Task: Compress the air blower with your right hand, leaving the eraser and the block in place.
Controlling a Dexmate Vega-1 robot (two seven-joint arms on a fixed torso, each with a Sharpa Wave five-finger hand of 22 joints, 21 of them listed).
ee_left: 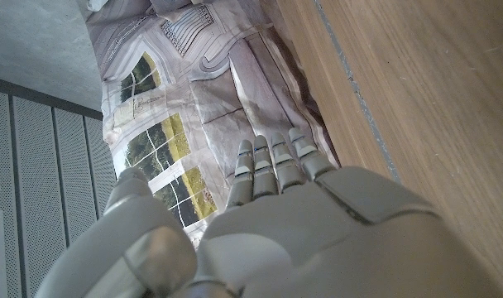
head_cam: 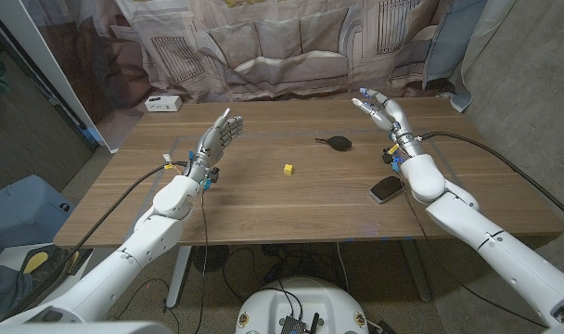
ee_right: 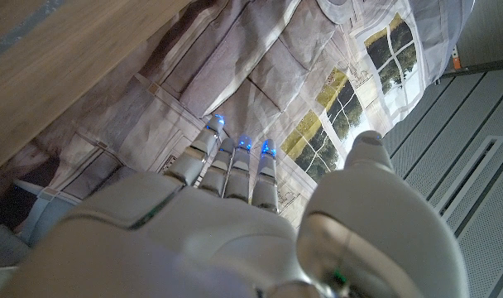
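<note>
- Head view shows the right hand (head_cam: 378, 107) up over the far side of the table (head_cam: 263, 209), fingers spread apart, holding nothing. I think it is waiting to start, since it has not gone to the air blower (head_cam: 338, 143) yet.
- The air blower is black and lies on the table, a bit nearer the robot than the right hand and toward its left side. They do not touch.
- The small yellow block (head_cam: 288, 169) sits past the blower, farther from the right hand.
- A dark flat thing (head_cam: 387, 189), maybe the eraser, lies just beside the right forearm.
- The left hand (head_cam: 218, 135) is open too, well apart from all three things, so it should not bump them.
</note>
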